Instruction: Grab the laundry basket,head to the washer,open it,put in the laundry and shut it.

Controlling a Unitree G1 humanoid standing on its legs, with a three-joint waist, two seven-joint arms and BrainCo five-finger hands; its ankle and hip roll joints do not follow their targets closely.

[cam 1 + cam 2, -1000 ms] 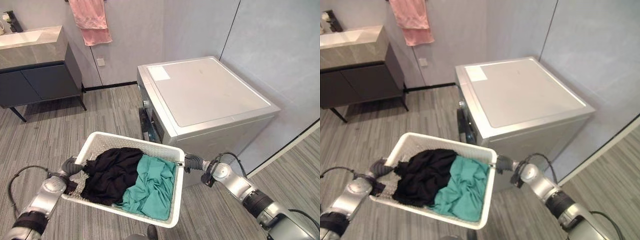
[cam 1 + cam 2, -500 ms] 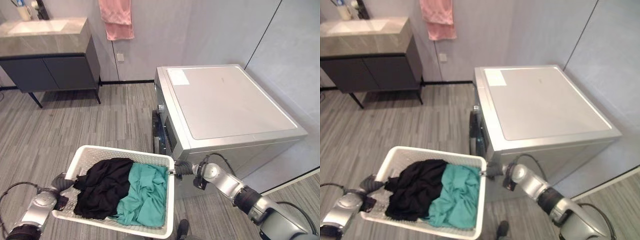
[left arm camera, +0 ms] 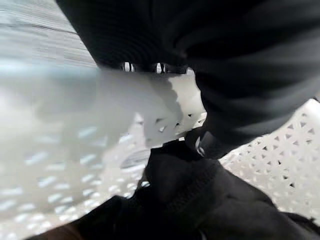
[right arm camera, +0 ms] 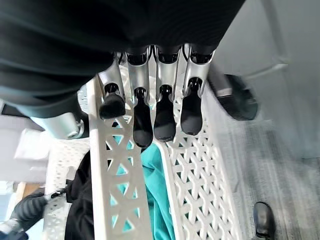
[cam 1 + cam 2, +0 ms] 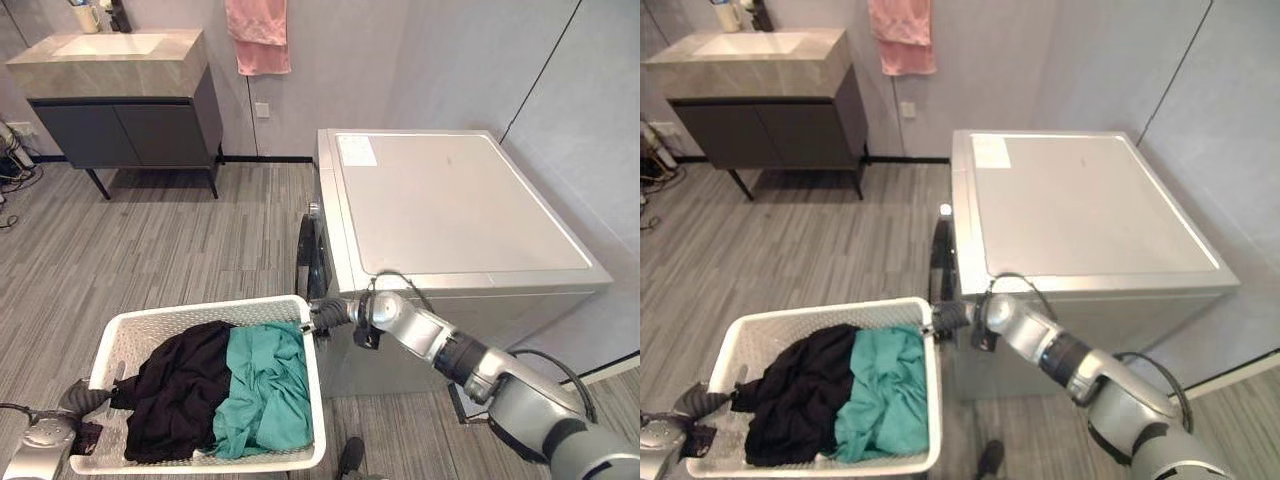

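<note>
At the far left, the robot's left hand (image 5: 82, 400) is gripping the left rim of a white laundry basket (image 5: 300, 345); in its wrist view the dark cover and rim are hiding the fingers, so I cannot tell how they are closing. The basket is hanging in the air between the two hands, above the grey plank floor (image 5: 170, 250), carried from both sides with its left end lower, but nothing is spilling out. Inside, a black garment (image 5: 175, 385) is lying in the left half and a teal garment (image 5: 265, 385) in the right half, the two touching and overlapping in the middle.

Moving right, the right hand (image 5: 328, 315) is clasping the basket's right rim; its wrist view shows the fingers (image 4: 162, 112) curling over the lattice edge, with the thumb on the other side, pinching the rim firmly.

Just beyond that hand, the silver washer (image 5: 450, 215) is standing against the wall, its front facing left and its dark round door (image 5: 305, 255) standing open. The basket's right end is sitting close beside the washer's front corner, so the approach seems nearly finished; the door is already open.

Across the room, a dark vanity cabinet (image 5: 120, 125) with a sink is standing at upper left, and a pink towel (image 5: 260, 35) is hanging on the wall to its right.
</note>
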